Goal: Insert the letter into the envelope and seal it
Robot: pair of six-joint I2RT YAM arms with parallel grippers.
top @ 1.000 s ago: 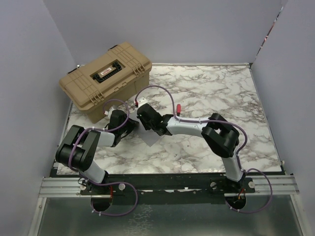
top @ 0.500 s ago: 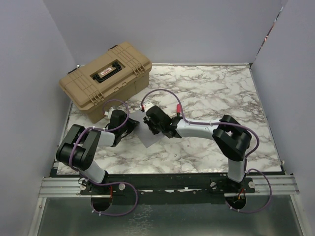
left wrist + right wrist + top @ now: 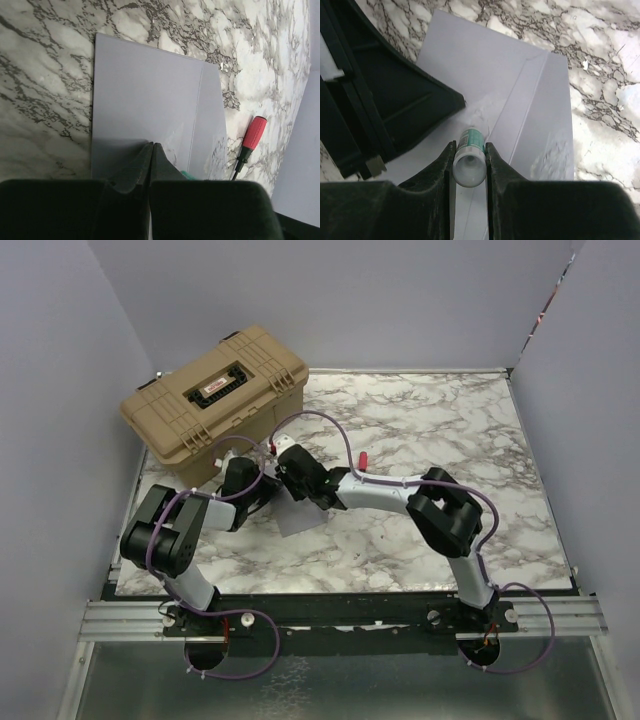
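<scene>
Marble-patterned table (image 3: 430, 420), pale lilac walls (image 3: 400, 290) on three sides; both grippers meet over the envelope (image 3: 297, 517), left of centre.

Envelope flat on the marble, one fold line near its edge. Left gripper (image 3: 152, 146) pressed together, tips on the paper. Right gripper (image 3: 469, 145) pinches a white, green-banded glue stick (image 3: 469, 165) pointed at the paper. Tan case (image 3: 215, 400) in the back-left corner. Red-handled screwdriver (image 3: 252, 135) on the marble near the envelope. Metal rail (image 3: 340, 615) along the near edge.

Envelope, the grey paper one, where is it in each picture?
Top external: the envelope lies left of middle, near the tan case.
Left wrist: it fills the middle.
Right wrist: across the middle, under the glue stick.
Shared landmark: the marble table around it.
</scene>
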